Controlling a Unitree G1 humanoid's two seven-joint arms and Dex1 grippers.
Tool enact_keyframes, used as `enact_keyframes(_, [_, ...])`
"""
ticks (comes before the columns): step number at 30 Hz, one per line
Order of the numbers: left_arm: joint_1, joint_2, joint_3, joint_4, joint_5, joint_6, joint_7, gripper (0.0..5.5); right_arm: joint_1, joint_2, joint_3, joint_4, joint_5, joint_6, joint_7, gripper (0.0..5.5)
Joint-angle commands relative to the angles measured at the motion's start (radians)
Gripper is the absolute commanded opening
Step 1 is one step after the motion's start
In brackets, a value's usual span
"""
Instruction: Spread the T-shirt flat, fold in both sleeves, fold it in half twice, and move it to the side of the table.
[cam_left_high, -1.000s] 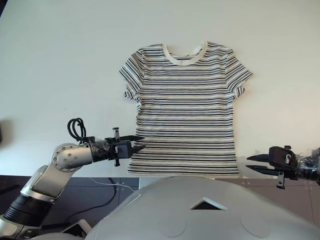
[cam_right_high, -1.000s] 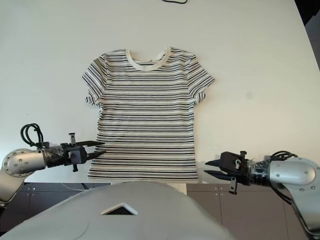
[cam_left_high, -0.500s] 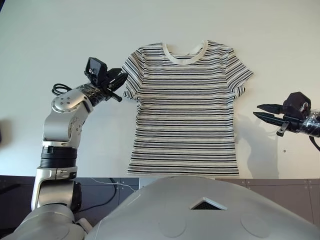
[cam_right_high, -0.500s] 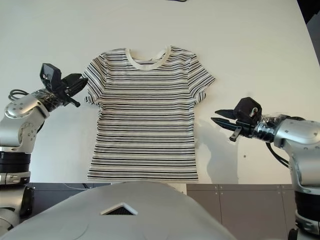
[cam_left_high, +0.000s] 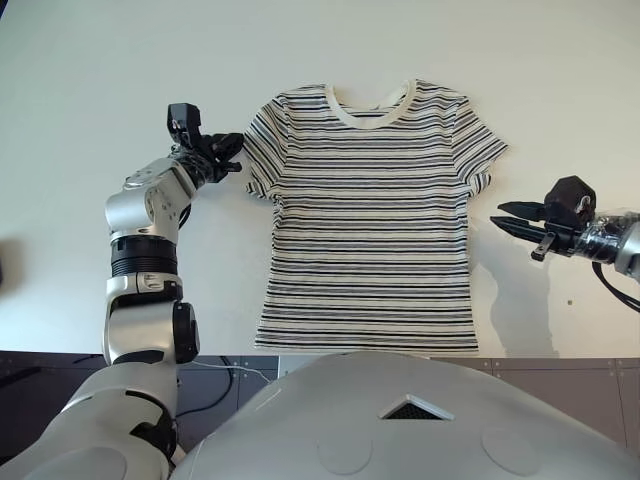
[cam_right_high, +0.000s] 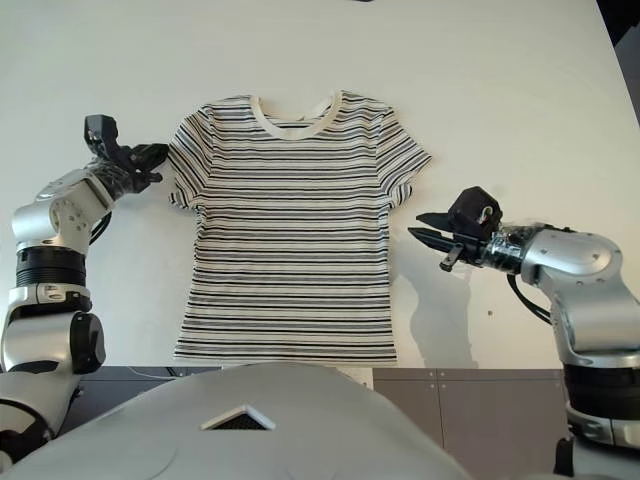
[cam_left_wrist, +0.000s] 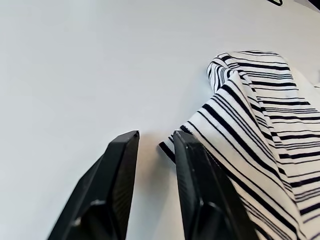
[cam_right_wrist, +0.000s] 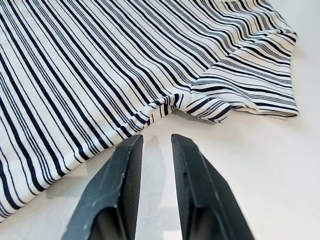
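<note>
Left gripper sits low over the table, just beside the outer edge of the shirt's left sleeve. Its two black fingers are parted by a narrow gap and hold nothing. One finger is very near the sleeve's corner, but I cannot tell whether it touches. Right gripper is likewise slightly open and empty. It points at the armpit under the right sleeve, a little apart from the cloth.

Between them the navy-and-white striped, short-sleeved cotton T-shirt lies front up in the middle of the table. Its cream ribbed collar is away from the robot and its bottom hem is close to the near edge. The body lies flat and square. Both sleeves stick out sideways, each a little rumpled where it joins the body.

Spreading therefore looks done, and folding in the sleeves looks like the step in hand. Each gripper waits at its own side with its fingers nearly level with the surface, placed, I judge, to pinch a sleeve edge and carry it inward. Cloth this thin probably needs a low pinch, or the fingers may slide over it.

The smooth white table reaches well beyond the shirt on every side but the near one. Below its near edge runs a dark strip, floor or frame, crossed by a pale cable.
</note>
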Motion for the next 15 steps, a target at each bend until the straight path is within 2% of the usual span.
enact_keyframes(1, [-0.006, -0.004, 0.03, -0.045, 0.003, 0.013, 0.003, 1.27, 0.002, 0.013, 0.012, -0.01, -0.009, 0.005, -0.015, 1.04])
enact_keyframes(7, [0.012, -0.027, -0.022, -0.147, 0.025, 0.04, -0.031, 1.27, 0.001, 0.027, 0.028, -0.006, -0.012, 0.001, -0.029, 1.04])
enact_keyframes(15, [-0.01, -0.005, -0.131, -0.011, 0.201, -0.037, -0.026, 1.27, 0.002, 0.042, 0.043, -0.006, -0.017, 0.0, -0.041, 1.04])
